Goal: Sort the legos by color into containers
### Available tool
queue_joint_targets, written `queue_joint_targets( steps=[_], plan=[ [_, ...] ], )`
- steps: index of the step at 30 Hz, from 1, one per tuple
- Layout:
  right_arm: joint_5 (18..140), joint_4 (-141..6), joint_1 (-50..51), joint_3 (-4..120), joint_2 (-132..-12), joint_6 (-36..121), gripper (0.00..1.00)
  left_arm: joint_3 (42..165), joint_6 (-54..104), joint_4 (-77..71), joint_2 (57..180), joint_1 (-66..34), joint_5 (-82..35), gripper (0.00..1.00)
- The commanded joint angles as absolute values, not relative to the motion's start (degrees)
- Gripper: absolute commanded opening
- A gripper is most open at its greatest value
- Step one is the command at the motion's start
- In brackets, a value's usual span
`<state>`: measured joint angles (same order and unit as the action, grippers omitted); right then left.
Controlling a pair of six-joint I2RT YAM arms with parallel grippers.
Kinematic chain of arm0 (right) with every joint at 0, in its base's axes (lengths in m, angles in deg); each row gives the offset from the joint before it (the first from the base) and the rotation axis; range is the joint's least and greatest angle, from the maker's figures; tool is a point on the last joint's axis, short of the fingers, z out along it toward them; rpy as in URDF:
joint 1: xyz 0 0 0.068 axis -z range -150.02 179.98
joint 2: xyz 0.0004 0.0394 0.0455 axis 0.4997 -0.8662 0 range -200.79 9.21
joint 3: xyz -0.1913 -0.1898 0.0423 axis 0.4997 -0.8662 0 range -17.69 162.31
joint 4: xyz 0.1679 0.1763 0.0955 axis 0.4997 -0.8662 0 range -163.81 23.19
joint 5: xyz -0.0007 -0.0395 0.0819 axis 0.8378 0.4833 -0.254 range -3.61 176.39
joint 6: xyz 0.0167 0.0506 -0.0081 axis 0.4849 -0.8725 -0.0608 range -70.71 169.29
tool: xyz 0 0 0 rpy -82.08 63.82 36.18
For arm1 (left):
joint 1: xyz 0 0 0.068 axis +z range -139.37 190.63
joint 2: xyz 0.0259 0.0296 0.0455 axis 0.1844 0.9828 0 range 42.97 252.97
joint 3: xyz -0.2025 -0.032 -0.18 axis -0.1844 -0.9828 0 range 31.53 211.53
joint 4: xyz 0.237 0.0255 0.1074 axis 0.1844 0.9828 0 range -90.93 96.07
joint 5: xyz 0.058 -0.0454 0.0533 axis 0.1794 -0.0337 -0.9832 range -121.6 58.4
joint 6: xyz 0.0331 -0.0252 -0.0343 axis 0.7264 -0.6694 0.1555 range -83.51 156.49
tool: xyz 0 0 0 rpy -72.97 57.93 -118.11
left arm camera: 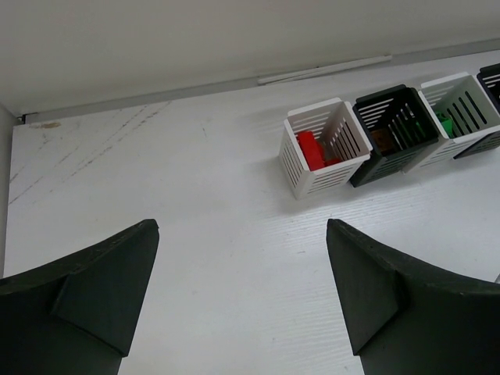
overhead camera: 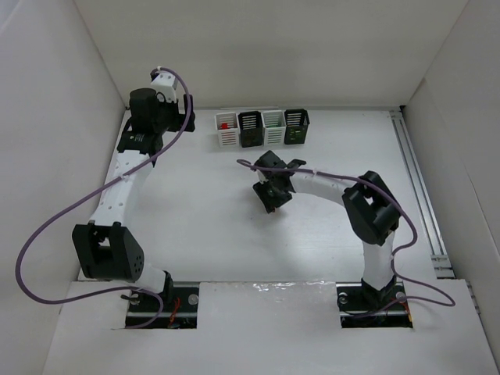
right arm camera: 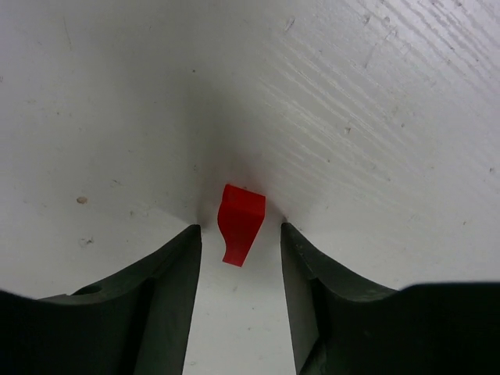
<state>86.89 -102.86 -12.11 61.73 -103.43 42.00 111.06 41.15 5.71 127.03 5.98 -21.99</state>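
Four slatted containers stand in a row at the back: white (overhead camera: 226,130), black (overhead camera: 250,129), white (overhead camera: 273,127), black (overhead camera: 297,126). In the left wrist view the first white bin (left arm camera: 291,160) holds red legos (left arm camera: 311,148), the black bin (left arm camera: 400,105) a brownish brick, and the second white bin (left arm camera: 469,98) a green one (left arm camera: 445,123). My right gripper (right arm camera: 241,238) is down at the table, open, with its jaws either side of a small red lego (right arm camera: 241,219) and gaps on both sides. In the top view the right gripper (overhead camera: 269,195) hides that brick. My left gripper (left arm camera: 242,234) is open and empty.
The left arm (overhead camera: 144,117) is raised at the back left, beside the left wall. A metal rail (overhead camera: 418,180) runs along the table's right edge. White walls close in the back and both sides.
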Motion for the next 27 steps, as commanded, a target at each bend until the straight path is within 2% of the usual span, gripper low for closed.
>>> queue_joint_targets(
  steps=[1, 5, 8, 13, 15, 19, 21, 22, 23, 27],
  plan=[
    [87.01, -101.53, -12.65, 63.87, -105.04, 41.47, 0.5, 113.8, 41.5, 3.82, 126.73, 6.32, -21.84, 0.86],
    [87.01, -101.53, -12.65, 65.02, -107.06, 41.47, 0.38, 113.8, 41.5, 3.82, 126.73, 6.32, -21.84, 0.86],
    [87.01, -102.06, -12.65, 65.02, -107.07, 41.47, 0.22, 113.8, 41.5, 3.82, 127.26, 6.32, -21.84, 0.86],
    [85.34, -102.06, -12.65, 66.15, -105.15, 43.3, 0.04, 113.8, 41.5, 3.82, 127.26, 6.32, -21.84, 0.86],
    [84.81, -102.06, -12.65, 67.73, -104.61, 44.63, 0.03, 113.19, 41.5, 3.82, 127.26, 6.32, -21.31, 0.86],
    [84.28, -102.06, -11.25, 78.86, -103.29, 49.28, 0.03, 110.64, 40.98, 1.54, 125.95, 6.32, -21.84, 0.86],
    [83.06, -100.66, -10.02, 83.45, -104.42, 51.05, 0.03, 109.75, 40.97, 0.93, 125.42, 6.32, -22.63, 0.9],
    [81.23, -100.65, -8.53, 88.17, -105.04, 51.05, 0.03, 108.97, 40.97, 0.92, 124.89, 6.32, -23.33, 0.98],
    [80.34, -99.78, -7.73, 90.31, -106.7, 51.57, 0.03, 108.96, 40.97, 0.92, 124.89, 6.32, -23.34, 1.0],
    [75.42, -94.86, -4.13, 100.41, -112.75, 49.74, 0.01, 107.82, 40.97, 2.67, 124.27, 6.32, -26.67, 1.0]
  ],
)
